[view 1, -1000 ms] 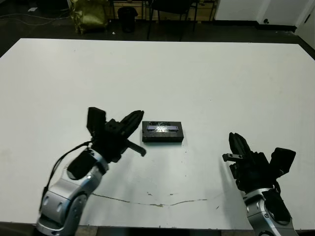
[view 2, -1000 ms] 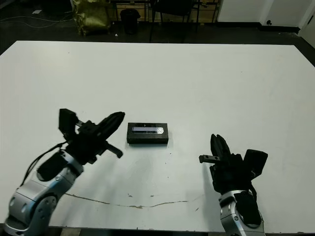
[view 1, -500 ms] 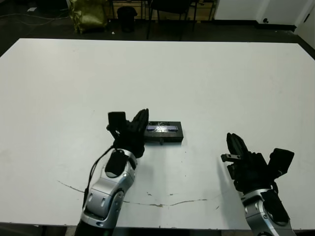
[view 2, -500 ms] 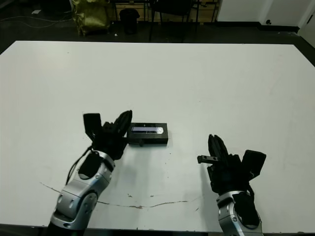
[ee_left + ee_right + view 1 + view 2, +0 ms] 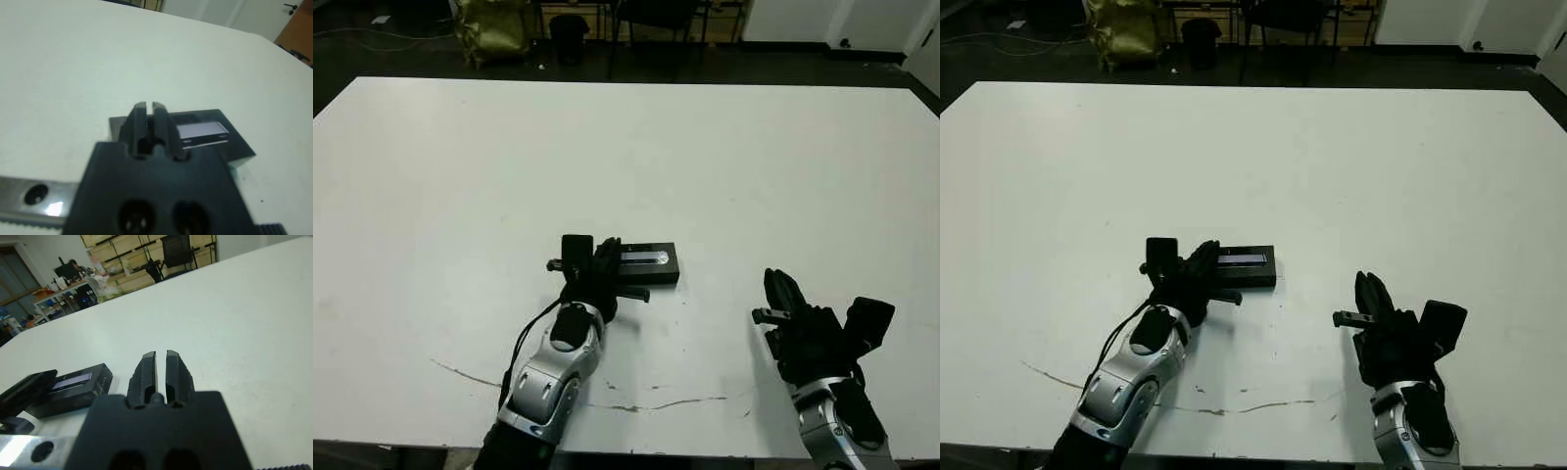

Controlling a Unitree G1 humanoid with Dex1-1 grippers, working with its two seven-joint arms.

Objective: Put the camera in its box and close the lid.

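On the white table (image 5: 724, 147), toward the middle of its near edge, the box (image 5: 647, 265) sits with its windowed lid (image 5: 201, 131) already on, so closing looks nearly done. The left gripper (image 5: 148, 113), fingers together and empty, rests at the box's left end and likely need only press the lid flush. The right gripper (image 5: 161, 365), fingers likewise together, idles near the near edge; the camera isn't visible, presumably inside, and no writing is legible.

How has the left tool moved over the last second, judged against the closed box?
Yes. The left tool moved rightward, from apart to touching the box's left end.

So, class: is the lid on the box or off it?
On. The lid, window strip up, covers the box; no white lining shows.
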